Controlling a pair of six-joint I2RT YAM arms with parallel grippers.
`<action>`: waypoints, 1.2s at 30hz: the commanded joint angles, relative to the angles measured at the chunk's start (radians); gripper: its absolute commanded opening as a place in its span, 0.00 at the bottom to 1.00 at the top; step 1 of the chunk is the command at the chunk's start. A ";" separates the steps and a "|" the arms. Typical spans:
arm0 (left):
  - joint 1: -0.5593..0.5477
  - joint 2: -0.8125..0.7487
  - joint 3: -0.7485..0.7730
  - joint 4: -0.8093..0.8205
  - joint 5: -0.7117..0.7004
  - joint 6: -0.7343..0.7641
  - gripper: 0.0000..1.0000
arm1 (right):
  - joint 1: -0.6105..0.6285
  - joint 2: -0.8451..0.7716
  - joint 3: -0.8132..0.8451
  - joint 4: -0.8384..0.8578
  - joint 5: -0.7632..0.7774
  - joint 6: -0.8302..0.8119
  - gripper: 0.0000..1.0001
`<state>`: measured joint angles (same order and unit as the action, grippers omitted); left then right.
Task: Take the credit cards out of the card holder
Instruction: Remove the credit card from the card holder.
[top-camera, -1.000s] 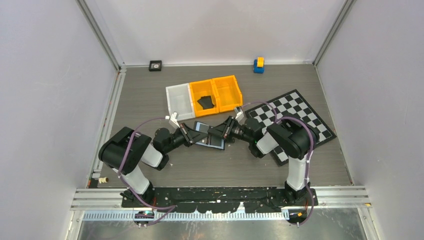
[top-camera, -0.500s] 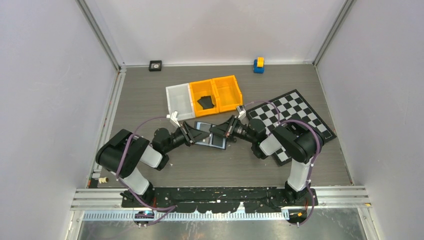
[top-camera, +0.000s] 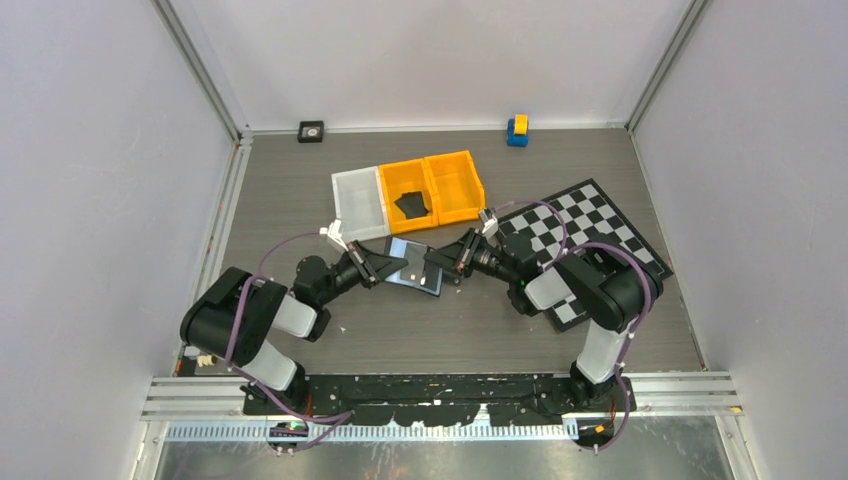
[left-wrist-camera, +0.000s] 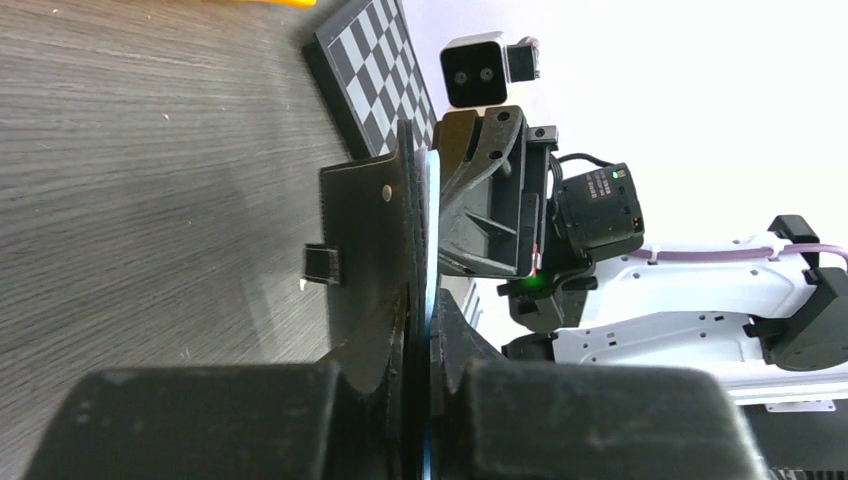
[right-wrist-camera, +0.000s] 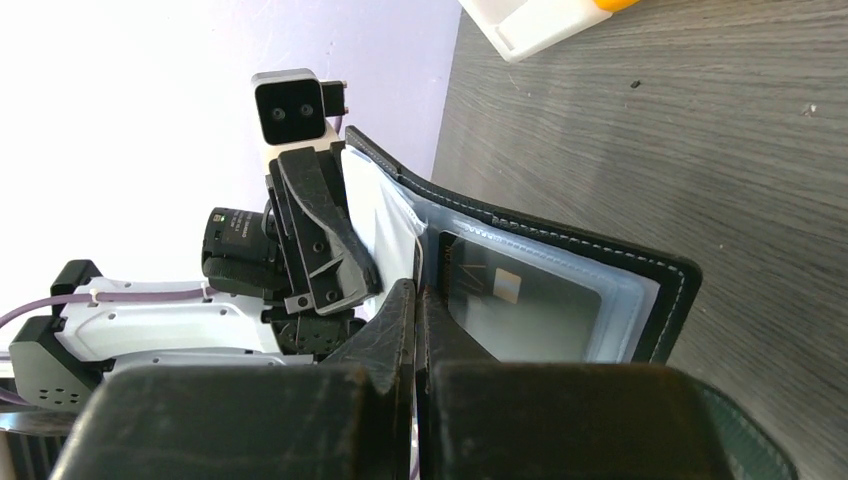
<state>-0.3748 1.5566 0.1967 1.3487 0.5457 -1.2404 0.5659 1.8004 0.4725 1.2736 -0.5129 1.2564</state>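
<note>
The card holder (top-camera: 415, 266) is open between both grippers, just above the table, showing pale grey-blue inner panels. My left gripper (top-camera: 388, 266) is shut on its left edge; in the left wrist view (left-wrist-camera: 420, 310) the holder (left-wrist-camera: 365, 215) shows edge-on with its strap tab. My right gripper (top-camera: 440, 263) is shut on the holder's right part; in the right wrist view (right-wrist-camera: 415, 295) the jaws pinch a thin inner panel beside a dark credit card (right-wrist-camera: 520, 305) with a chip in a clear sleeve of the holder (right-wrist-camera: 680, 290). Another black card (top-camera: 410, 205) lies in an orange bin.
A white bin (top-camera: 358, 200) and two orange bins (top-camera: 455, 185) stand just behind the holder. A chessboard (top-camera: 590, 225) lies at the right. A small black square block (top-camera: 311, 131) and a blue-and-yellow block (top-camera: 517, 130) sit by the back wall.
Both grippers and the held card holder have risen a little. The left arm has drawn back to the left; the right arm has drawn back to the right.
</note>
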 joint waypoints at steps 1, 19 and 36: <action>0.023 -0.047 -0.015 0.082 0.003 0.002 0.00 | -0.011 -0.056 -0.007 -0.083 0.006 -0.058 0.01; 0.077 -0.125 -0.071 0.055 -0.036 0.022 0.00 | -0.027 -0.242 0.020 -0.420 0.057 -0.215 0.01; 0.088 -0.276 -0.056 -0.370 -0.089 0.273 0.00 | -0.044 -0.163 0.593 -1.247 0.174 -0.673 0.01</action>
<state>-0.2924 1.3075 0.1280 1.0363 0.4770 -1.0515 0.5159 1.5837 0.9226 0.2020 -0.3729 0.7082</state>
